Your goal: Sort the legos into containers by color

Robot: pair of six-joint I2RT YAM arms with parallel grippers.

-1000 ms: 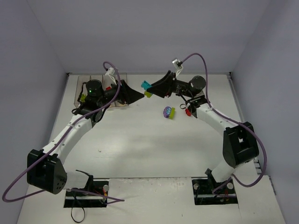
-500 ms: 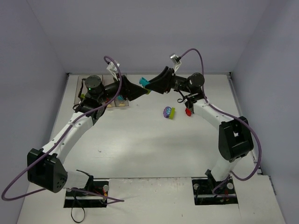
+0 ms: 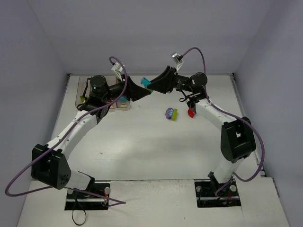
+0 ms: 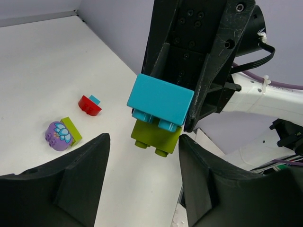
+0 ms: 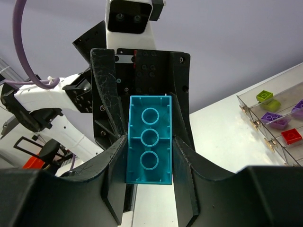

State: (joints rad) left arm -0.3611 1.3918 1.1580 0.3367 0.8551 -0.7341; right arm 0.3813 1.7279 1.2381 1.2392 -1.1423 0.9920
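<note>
Two loose legos sat nearest on the table (image 3: 142, 146): a purple-lime piece (image 3: 171, 114) and a red piece (image 3: 191, 112), well apart from both claws. Further out, in mid-air, the right gripper (image 5: 150, 156) was clamped on a teal brick (image 4: 161, 100), long axis along its fingers, with a lime brick (image 4: 156, 137) stuck beneath. The left gripper (image 4: 142, 142) faced it head-on, jaws apart and empty, lime brick lined up with the gap and not touching. Open air all round. Containers (image 5: 250, 112) lay far-left, nearer the left arm.
</note>
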